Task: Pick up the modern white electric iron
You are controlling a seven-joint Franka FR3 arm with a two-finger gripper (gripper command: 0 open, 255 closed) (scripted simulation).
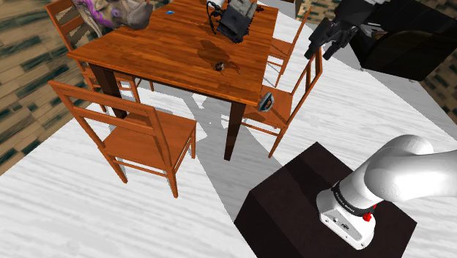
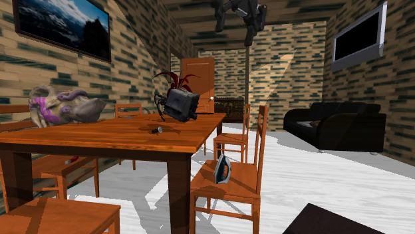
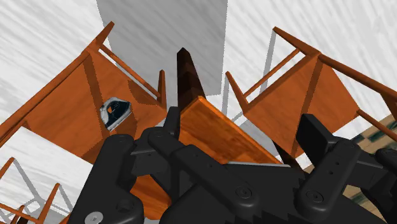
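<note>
Desk (image 1: 168, 51) sitting at the shoulder view's left. Iron (image 1: 266, 100) standing upright on chair (image 1: 253, 119) seat, just beside the desk's near corner, away from the chair back. Claw (image 1: 333, 37) hovering high, well apart from iron, fingers spread wide, gripping nothing.

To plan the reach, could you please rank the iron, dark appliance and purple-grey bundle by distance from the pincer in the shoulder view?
1. Iron, on the chair seat.
2. Dark appliance, at the table far end.
3. Purple-grey bundle, table's far-left corner.
</note>
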